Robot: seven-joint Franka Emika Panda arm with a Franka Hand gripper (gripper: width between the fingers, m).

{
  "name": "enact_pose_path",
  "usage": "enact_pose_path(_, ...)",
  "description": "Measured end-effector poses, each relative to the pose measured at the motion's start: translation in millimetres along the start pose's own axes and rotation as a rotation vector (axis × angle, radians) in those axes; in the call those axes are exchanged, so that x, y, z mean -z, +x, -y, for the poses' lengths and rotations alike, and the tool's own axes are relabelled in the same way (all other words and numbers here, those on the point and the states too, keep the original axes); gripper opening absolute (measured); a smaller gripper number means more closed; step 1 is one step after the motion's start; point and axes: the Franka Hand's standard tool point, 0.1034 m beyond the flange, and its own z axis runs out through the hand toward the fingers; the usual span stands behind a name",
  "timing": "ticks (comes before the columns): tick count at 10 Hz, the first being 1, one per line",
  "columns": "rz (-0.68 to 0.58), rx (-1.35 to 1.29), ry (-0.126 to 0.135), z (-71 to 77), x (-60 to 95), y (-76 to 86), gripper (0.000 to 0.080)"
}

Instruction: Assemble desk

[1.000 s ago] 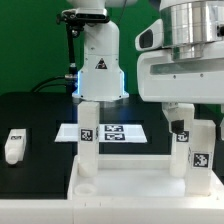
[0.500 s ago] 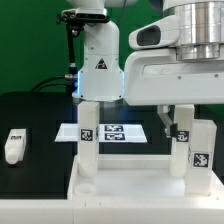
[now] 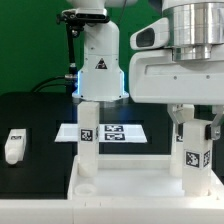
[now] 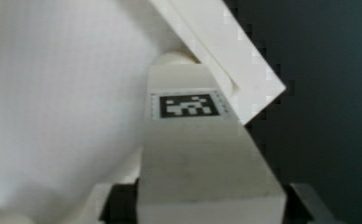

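In the exterior view, the claw (image 3: 196, 128) hangs at about 3 o'clock. Its two fingers (image 3: 179, 127) are pinching the top end of the right leg (image 3: 197, 156), one on each side. This leg stands straight up, long way pointing from 6 to 12 o'clock, with its foot at the corner of the tray top (image 3: 130, 192) at 5 o'clock. The tray top lies flat along the near edge and holds a left leg (image 3: 88, 140) too. That one stands upright near its 7 o'clock corner, well apart from the claw. A loose leg (image 3: 13, 145) lies on the black desk (image 3: 40, 115) at 9 o'clock. The marker board (image 3: 112, 131) lies flat between the standing legs, farther back. In the wrist view, the right leg (image 4: 196, 160) runs straight away from the claw (image 4: 204, 205) and shows a square tag (image 4: 190, 105). A finger (image 4: 121, 203) sits close on each side of it. The tray top (image 4: 53, 100) and its raised rim (image 4: 222, 50) lie past the leg's far end.
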Motion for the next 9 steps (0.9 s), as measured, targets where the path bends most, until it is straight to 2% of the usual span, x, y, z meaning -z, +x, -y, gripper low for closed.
enact_pose_path(1, 0.010, -0.205, -0.023, -0.4, 0.9, -3.6, 0.0288)
enact_pose_path(2, 0.020, -0.464, -0.027, -0.2, 0.4, -5.3, 0.0288)
enact_pose_path(3, 0.046, -0.733, -0.013, -0.5, -1.0, -4.0, 0.0288)
enact_pose_path(4, 0.057, -0.856, -0.018, -0.9, -0.6, -3.6, 0.0288)
enact_pose_path(5, 0.065, -0.906, -0.034, 1.5, -0.9, -8.2, 0.0288)
enact_pose_path(6, 0.064, -0.898, -0.033, 1.1, -1.6, -7.9, 0.0288)
enact_pose_path(7, 0.064, -0.878, -0.033, 0.9, -1.7, -7.8, 0.0398)
enact_pose_path(8, 0.059, -0.767, -0.032, 1.6, -1.0, -7.4, 0.0567)
enact_pose_path(9, 0.060, -0.585, -0.024, 4.7, 0.6, -7.6, 0.0567)
